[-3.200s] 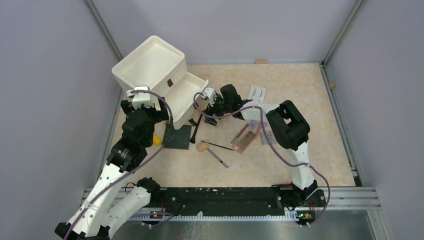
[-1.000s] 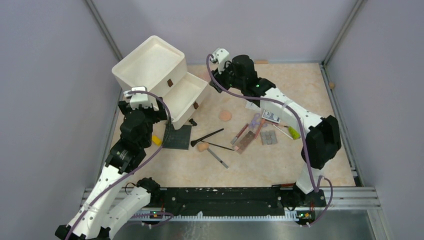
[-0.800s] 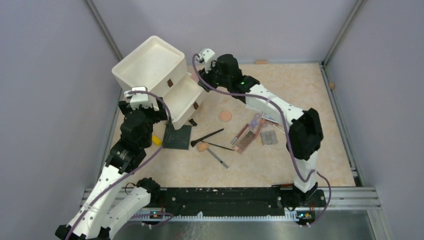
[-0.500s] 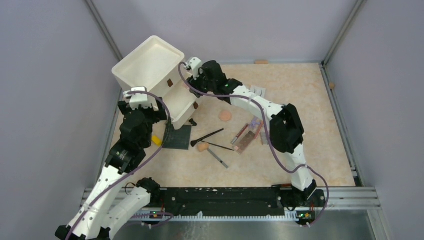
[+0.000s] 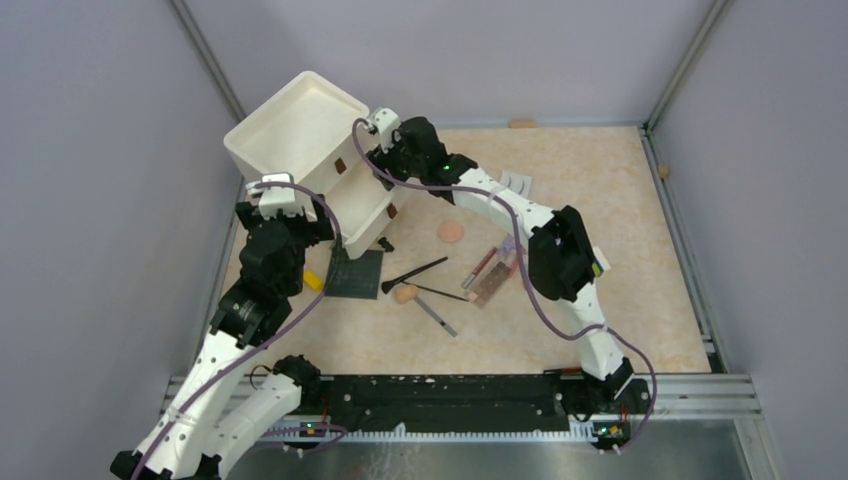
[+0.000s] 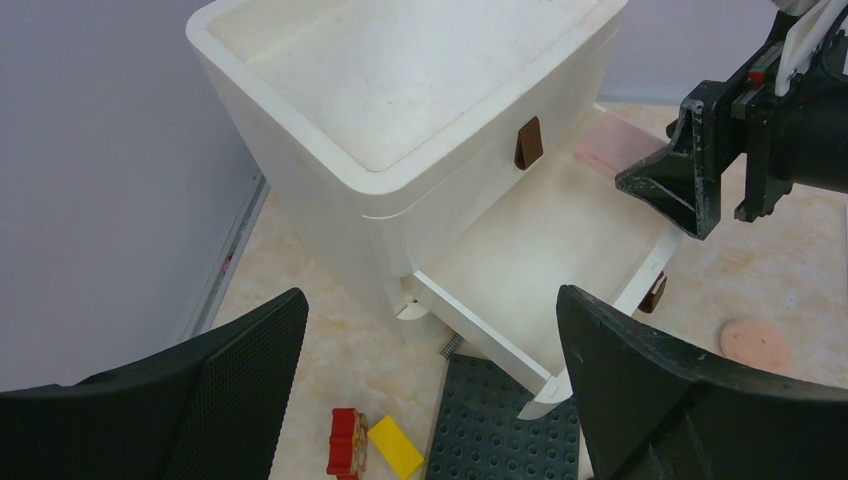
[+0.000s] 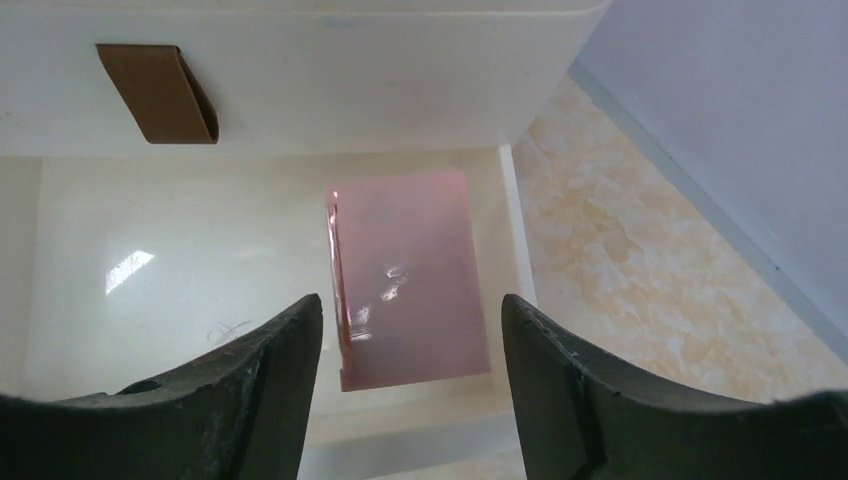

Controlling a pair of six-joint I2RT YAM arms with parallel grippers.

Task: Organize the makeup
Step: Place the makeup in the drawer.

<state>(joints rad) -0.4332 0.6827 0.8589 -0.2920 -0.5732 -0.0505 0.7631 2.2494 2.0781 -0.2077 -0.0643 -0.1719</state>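
The pink compact [image 7: 408, 280] lies flat in the back right corner of the white organizer's open drawer [image 7: 180, 270]. My right gripper [image 7: 410, 310] hangs over it, open, with a gap between each finger and the compact. From the left wrist the same compact [image 6: 620, 150] shows under the right gripper [image 6: 700, 190]. Above the drawer's near corner, my left gripper [image 6: 432, 300] is wide open and holds nothing. On the table lie the peach puff [image 5: 451, 231], a dark brush [image 5: 415, 273], the brown palette [image 5: 495, 283], a pencil [image 5: 436, 315] and the eyelash card [image 5: 515, 182].
The white organizer [image 5: 300, 130] stands at the back left with its drawer [image 5: 370, 195] pulled out toward the middle. The dark studded plate [image 6: 510, 430] lies under the drawer's front corner, beside a red brick [image 6: 347, 440] and a yellow brick [image 6: 398, 447]. Purple walls close in the table.
My right arm has swung left from the back middle of the table to above the open drawer, and its jaws have come a little closer together. The left arm has stayed still.
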